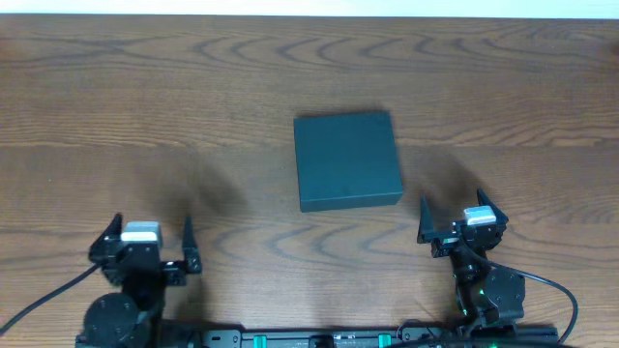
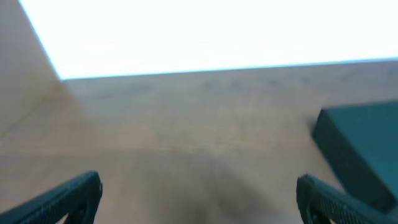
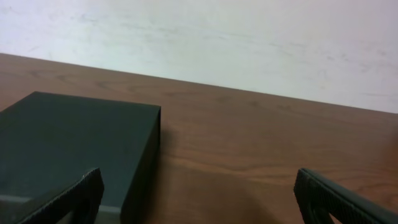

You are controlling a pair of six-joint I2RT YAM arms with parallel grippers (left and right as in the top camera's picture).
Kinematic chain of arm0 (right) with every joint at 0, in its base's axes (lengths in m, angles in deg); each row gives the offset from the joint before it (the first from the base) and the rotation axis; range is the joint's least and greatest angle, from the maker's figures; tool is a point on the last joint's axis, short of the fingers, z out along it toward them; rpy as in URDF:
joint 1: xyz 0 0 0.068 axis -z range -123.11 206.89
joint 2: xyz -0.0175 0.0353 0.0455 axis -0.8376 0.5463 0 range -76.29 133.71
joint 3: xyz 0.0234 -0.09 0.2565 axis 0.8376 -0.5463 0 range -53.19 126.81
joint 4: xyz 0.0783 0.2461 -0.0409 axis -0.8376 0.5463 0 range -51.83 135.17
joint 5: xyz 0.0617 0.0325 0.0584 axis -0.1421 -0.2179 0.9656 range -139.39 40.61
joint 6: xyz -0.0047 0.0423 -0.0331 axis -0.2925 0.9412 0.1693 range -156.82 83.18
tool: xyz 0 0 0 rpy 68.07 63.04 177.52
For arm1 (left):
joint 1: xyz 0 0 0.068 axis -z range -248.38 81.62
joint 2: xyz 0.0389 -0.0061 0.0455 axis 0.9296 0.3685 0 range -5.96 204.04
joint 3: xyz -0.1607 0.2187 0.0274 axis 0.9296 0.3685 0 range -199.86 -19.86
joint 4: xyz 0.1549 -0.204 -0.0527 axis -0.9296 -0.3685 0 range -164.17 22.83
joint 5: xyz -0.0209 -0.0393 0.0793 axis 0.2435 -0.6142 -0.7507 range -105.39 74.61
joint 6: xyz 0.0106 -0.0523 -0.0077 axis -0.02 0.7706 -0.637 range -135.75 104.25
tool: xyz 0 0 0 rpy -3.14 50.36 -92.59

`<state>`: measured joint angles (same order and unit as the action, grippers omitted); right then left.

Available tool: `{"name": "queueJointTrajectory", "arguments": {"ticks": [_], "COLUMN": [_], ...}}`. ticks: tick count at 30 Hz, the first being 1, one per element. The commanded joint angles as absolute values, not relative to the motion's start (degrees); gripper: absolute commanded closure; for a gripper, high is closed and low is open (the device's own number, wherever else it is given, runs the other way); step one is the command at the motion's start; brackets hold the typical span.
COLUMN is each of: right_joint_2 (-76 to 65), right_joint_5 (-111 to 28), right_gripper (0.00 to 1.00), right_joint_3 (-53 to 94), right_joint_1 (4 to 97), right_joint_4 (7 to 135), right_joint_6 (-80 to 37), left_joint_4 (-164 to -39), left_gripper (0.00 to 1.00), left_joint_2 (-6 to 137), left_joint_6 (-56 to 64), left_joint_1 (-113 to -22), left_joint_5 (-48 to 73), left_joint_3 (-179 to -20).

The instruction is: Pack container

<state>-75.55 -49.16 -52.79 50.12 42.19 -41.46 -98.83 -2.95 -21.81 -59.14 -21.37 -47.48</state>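
Observation:
The container (image 1: 347, 159) is a dark teal-grey rectangular box lying flat in the middle of the wooden table with its lid down. It also shows at the right edge of the left wrist view, container (image 2: 364, 143), and at the lower left of the right wrist view, container (image 3: 68, 146). My left gripper (image 1: 145, 242) is moving above the table near the front left edge, open, with only bare wood between its fingers. My right gripper (image 1: 462, 220) sits just right of and in front of the box's near right corner, open and holding nothing.
The brown wooden table (image 1: 145, 97) stretches on all sides of the box. A pale wall (image 3: 249, 43) rises behind its far edge. Black cables (image 1: 39, 304) and the arms' base rail (image 1: 319, 338) run along the front edge.

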Motion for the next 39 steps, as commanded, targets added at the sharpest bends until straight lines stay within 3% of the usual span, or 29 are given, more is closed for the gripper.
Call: {"name": "queueJointTrajectory", "arguments": {"ticks": [1,11,16,39], "right_joint_2": [-75.99,-75.97,-75.97,-75.97], "right_joint_5": [-49.53,-49.53,-49.53,-49.53], "right_gripper": [0.01,0.01,0.01,0.01], "right_joint_3": [-52.87,-52.87,-52.87,-52.87], "right_joint_1": [50.58,50.58,50.58,50.58], "right_joint_4": [42.45,42.45,42.45,42.45], "right_joint_6": [-42.03,-42.03,-42.03,-42.03], "left_joint_4": [-91.0,-59.29,-71.59,-71.24], "left_gripper": [0.01,0.02,0.02,0.01], "left_joint_2": [-5.88,-5.86,-5.86,-5.73], "left_joint_6": [-22.12,-22.12,-20.26,-12.19], "left_joint_1": [-58.92,-58.86,-58.86,-58.81], "left_joint_5": [-17.65,-17.3,-16.6,-14.53], "left_joint_3": [-40.68,-20.11,-20.09,-20.11]}}
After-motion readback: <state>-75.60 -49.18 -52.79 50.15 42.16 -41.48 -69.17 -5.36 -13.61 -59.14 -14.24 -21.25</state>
